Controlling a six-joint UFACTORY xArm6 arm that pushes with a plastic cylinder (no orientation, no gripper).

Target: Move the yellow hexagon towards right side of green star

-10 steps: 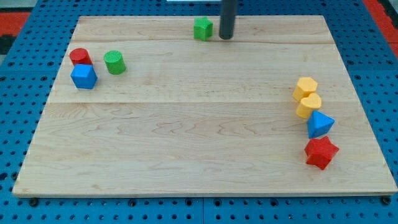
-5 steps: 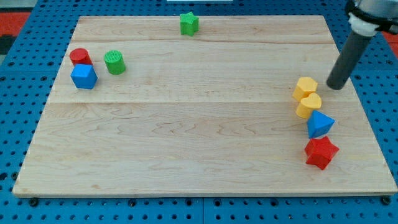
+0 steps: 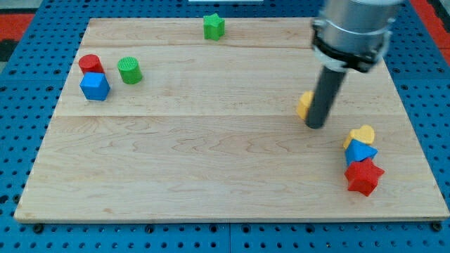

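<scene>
Rod-ended arm, no gripper, holds nothing; my tip (image 3: 316, 126) touches the yellow hexagon's (image 3: 304, 105) right side.
Hexagon looks light, rigid, slippery; push its lower-right face toward the green star (image 3: 214, 26).

Red cylinder (image 3: 90, 64), blue cube (image 3: 94, 86), green cylinder (image 3: 129, 70) clustered view's left.

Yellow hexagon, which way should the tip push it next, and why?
Probably keep pushing up and toward the view's left. My tip sits against the right side of the yellow hexagon, which is partly hidden behind the rod, and the green star lies far off at the view's top, left of it.
</scene>
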